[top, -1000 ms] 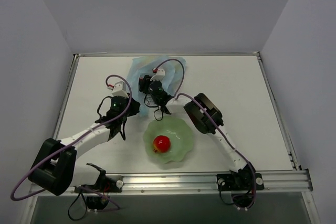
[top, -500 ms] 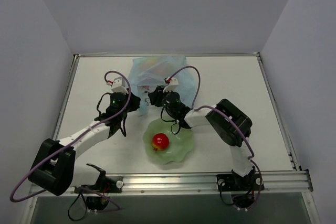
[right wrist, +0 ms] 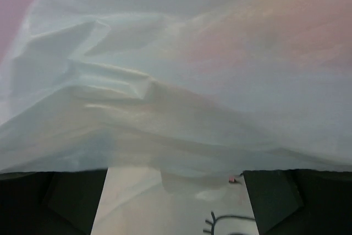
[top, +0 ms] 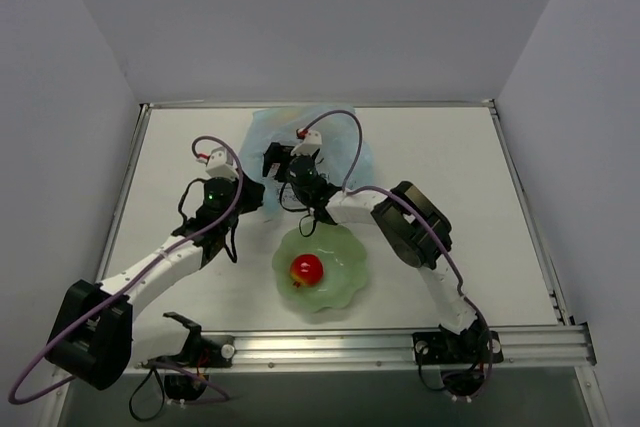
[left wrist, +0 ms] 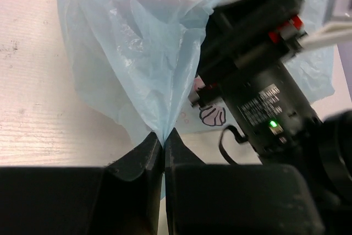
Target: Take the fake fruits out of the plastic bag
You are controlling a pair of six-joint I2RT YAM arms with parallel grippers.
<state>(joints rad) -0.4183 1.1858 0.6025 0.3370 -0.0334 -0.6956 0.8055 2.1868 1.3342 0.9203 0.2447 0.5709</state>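
Observation:
The light-blue plastic bag [top: 322, 132] lies crumpled at the table's far middle. My left gripper [left wrist: 163, 137] is shut on a pinched fold of the bag's [left wrist: 143, 53] near edge; from above the left gripper [top: 254, 198] sits just left of the bag. My right gripper [top: 277, 160] stands open at the bag's front, fingers spread wide with loose bag film between them. In the right wrist view the right gripper [right wrist: 176, 175] faces bag film [right wrist: 165, 81], and a blurred orange-pink shape [right wrist: 264, 37] shows through it. One red apple [top: 307, 269] lies in the pale green bowl [top: 345, 247].
The bowl stands in front of the bag, near the right arm's forearm [top: 410, 222]. The right arm's wrist body [left wrist: 258, 81] fills the right half of the left wrist view. A raised rim [top: 500, 162] bounds the white table.
My right gripper has swung from above the bowl's far rim back to the bag and opened wide. The bag's held edge has risen. The left gripper keeps its hold.

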